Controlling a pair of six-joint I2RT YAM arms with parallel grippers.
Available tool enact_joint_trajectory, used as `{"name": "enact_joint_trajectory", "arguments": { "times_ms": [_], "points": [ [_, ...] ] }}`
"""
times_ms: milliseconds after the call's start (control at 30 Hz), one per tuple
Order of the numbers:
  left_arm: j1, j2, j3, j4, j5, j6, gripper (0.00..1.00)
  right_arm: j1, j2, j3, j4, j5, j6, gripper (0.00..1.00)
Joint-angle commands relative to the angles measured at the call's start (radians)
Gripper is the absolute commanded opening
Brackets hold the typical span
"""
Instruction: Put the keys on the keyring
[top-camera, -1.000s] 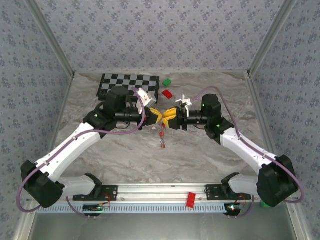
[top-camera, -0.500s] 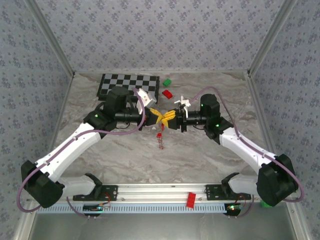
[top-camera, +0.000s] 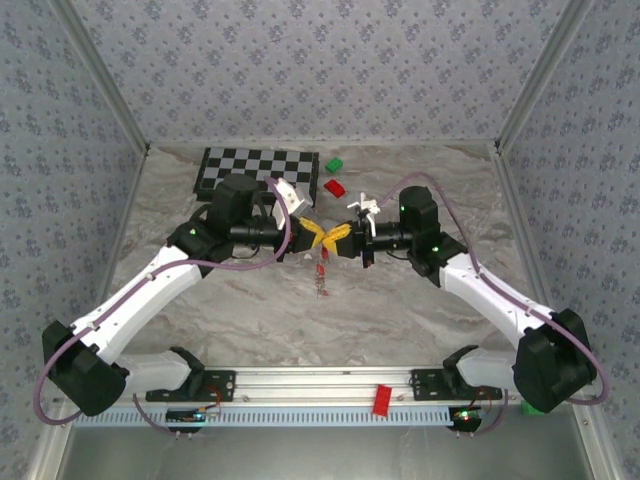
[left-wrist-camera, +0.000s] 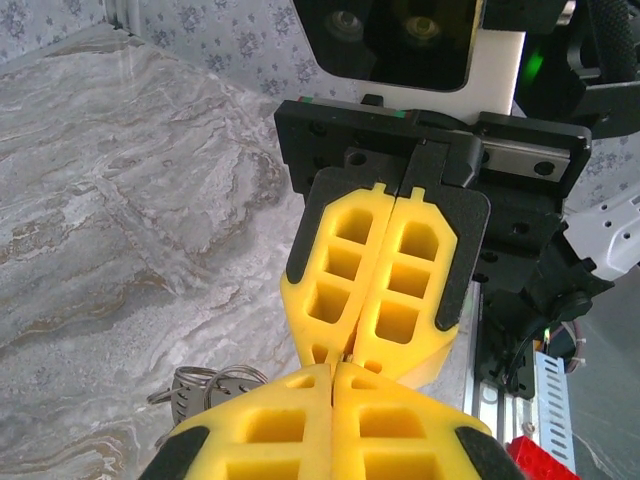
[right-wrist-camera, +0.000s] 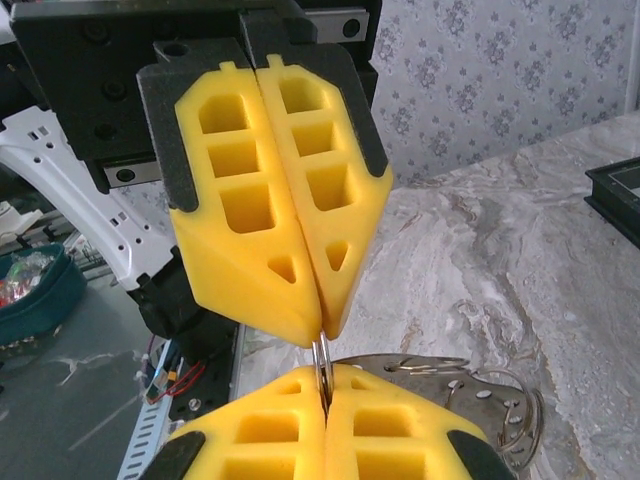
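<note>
My two grippers meet tip to tip above the middle of the table. The left gripper (top-camera: 320, 238) (left-wrist-camera: 333, 368) and the right gripper (top-camera: 330, 240) (right-wrist-camera: 325, 385) are both shut. The keyring (right-wrist-camera: 322, 358), a thin grey wire loop seen edge on, runs from between my right fingers up into the pinched tips of the left gripper (right-wrist-camera: 320, 335). Red-headed keys (top-camera: 322, 268) dangle below the meeting point in the top view. Flat metal pieces and wire loops (right-wrist-camera: 470, 392) (left-wrist-camera: 203, 385) hang beside the jaws. How the keys join the keyring is hidden.
A checkerboard (top-camera: 258, 170) lies at the back left. A green block (top-camera: 333, 163) and a red block (top-camera: 335, 186) sit behind the grippers, with a white piece (top-camera: 362, 205) nearby. Another red block (top-camera: 381, 398) rests on the front rail.
The right gripper has closed and edged left until its tips meet the left gripper's. The hanging keys have shifted slightly. The left arm has stayed put.
</note>
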Motion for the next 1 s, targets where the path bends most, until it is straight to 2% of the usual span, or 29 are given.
{"name": "enact_joint_trajectory", "arguments": {
  "times_ms": [0, 200, 533, 967],
  "points": [
    [-0.001, -0.017, 0.031, -0.023, 0.002, 0.024, 0.13, -0.007, -0.019, 0.070, -0.161, -0.007, -0.113, 0.00],
    [0.000, 0.014, 0.081, -0.125, -0.007, 0.065, 0.21, -0.007, -0.009, 0.124, -0.326, 0.025, -0.220, 0.00],
    [0.001, 0.004, 0.094, -0.212, -0.053, 0.154, 0.36, 0.006, 0.016, 0.165, -0.416, 0.021, -0.278, 0.00],
    [-0.015, 0.033, 0.094, -0.250, -0.057, 0.202, 0.38, 0.038, 0.047, 0.206, -0.503, 0.015, -0.329, 0.00]
  ]
}}
